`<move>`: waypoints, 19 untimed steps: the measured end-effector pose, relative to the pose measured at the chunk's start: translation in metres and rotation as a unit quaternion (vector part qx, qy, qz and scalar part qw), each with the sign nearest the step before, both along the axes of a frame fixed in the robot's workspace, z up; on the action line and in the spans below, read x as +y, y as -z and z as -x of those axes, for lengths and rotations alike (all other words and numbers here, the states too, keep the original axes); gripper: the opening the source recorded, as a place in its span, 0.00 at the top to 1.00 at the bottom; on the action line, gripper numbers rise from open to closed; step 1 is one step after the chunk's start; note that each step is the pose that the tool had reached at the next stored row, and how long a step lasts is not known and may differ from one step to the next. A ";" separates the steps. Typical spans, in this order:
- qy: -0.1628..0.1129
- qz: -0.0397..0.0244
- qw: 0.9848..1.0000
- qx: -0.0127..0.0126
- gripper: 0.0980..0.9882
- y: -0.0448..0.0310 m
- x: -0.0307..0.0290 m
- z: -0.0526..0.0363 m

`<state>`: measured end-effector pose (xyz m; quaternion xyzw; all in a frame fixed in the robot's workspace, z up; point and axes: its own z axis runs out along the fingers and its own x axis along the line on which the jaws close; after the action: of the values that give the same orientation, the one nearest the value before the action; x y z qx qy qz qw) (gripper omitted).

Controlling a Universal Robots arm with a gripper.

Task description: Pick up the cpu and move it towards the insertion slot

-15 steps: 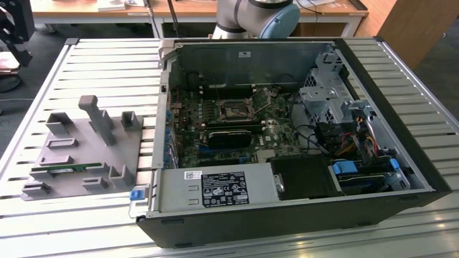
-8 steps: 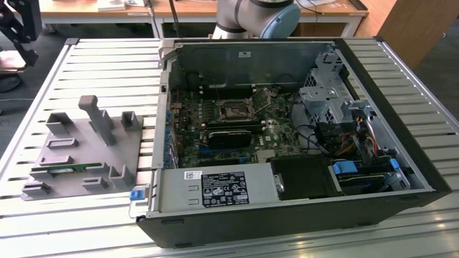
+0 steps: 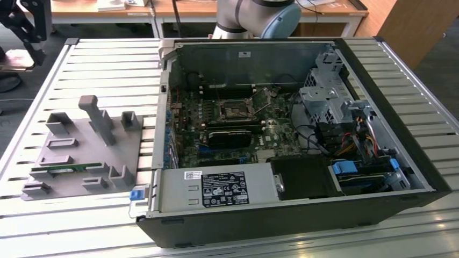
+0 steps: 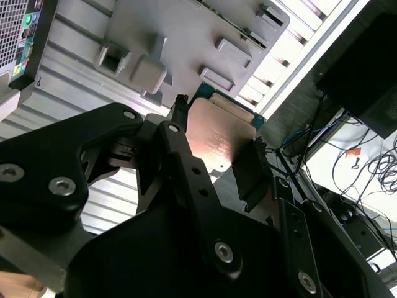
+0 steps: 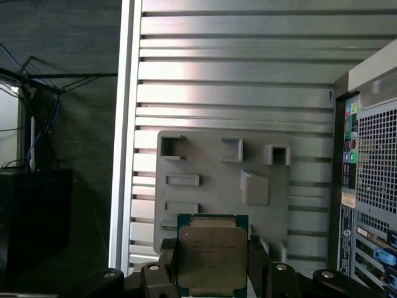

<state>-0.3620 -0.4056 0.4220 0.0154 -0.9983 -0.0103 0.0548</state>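
Right now we see the gripper (image 5: pixel 212 268) clamped on the cpu (image 5: pixel 212 251), with its 2 black fingers (image 5: pixel 166 267) pressing on opposite edges of the chip. In the first wrist view the silvery top and its thin green border face the camera. In the second wrist view the gripper (image 4: pixel 217 141) pinches the same cpu (image 4: pixel 218 133), and light glints pinkish off the metal face. We see the cpu held in the air above the grey tray (image 5: pixel 211 164), which lies below it on the slatted table (image 5: pixel 248 81) and has several recesses and raised blocks. In the exterior view the tray (image 3: pixel 72 156) sits on the table (image 3: pixel 107 70), on the exterior view's left of the open computer case (image 3: pixel 287 226). A long green memory stick (image 3: pixel 64 169) lies in 1 of the tray's recesses. The insertion slot (image 3: pixel 233 110) shows as a square metal frame with a dark centre on the green board inside the case, just beside a black rectangular block (image 3: pixel 229 138) and well apart from the tray. We also see a labelled silver box (image 3: pixel 215 191) at the case's near edge.
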 end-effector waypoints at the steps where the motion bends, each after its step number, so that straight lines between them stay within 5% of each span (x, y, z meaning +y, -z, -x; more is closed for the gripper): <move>1: 0.000 0.000 1.000 0.001 0.50 0.0000 0.0000 -0.0014; 8: 0.000 -0.004 1.000 0.001 0.50 0.0005 0.0000 -0.0048; 19: 0.000 -0.004 1.000 0.001 0.50 0.0007 0.0000 -0.0273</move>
<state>-0.3347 -0.4056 0.4213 0.0157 -0.9982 -0.0147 0.0557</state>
